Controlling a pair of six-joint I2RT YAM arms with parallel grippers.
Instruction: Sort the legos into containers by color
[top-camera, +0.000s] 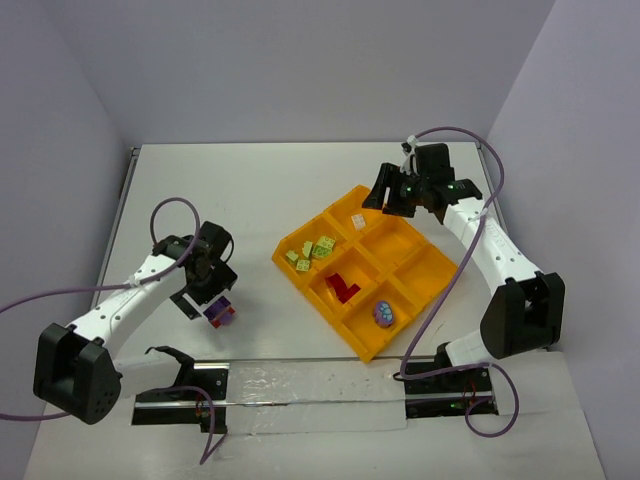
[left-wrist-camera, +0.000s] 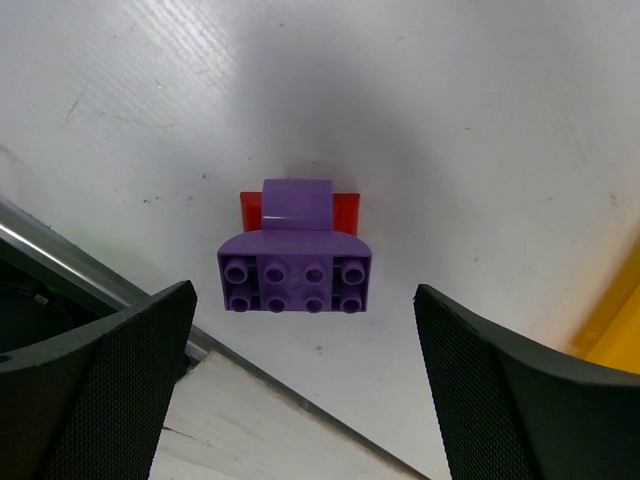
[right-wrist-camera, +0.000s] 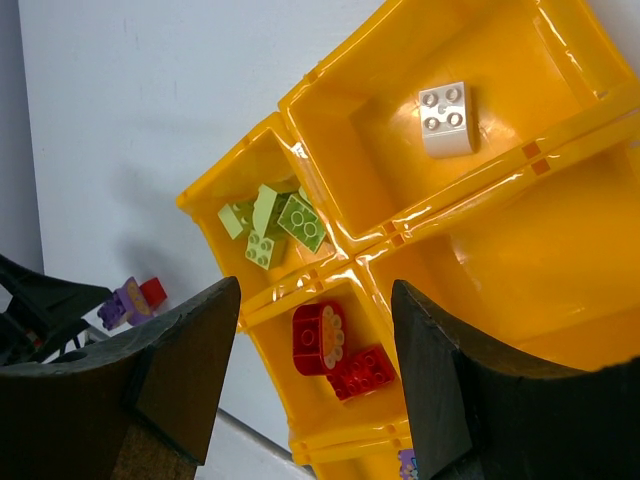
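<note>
Bright even light w/ soft shadows

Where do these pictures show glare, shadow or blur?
Right wrist view: bright glare streaks on the glossy yellow tray. Left wrist view: a soft grey shadow on the table behind the sharp purple brick. Top view: evenly lit, some shine on the clear strip at the near edge.

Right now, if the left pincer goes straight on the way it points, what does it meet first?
Probably the purple brick, centred ahead of the open left pincer, with a red brick behind it; the distance is unclear.
</note>
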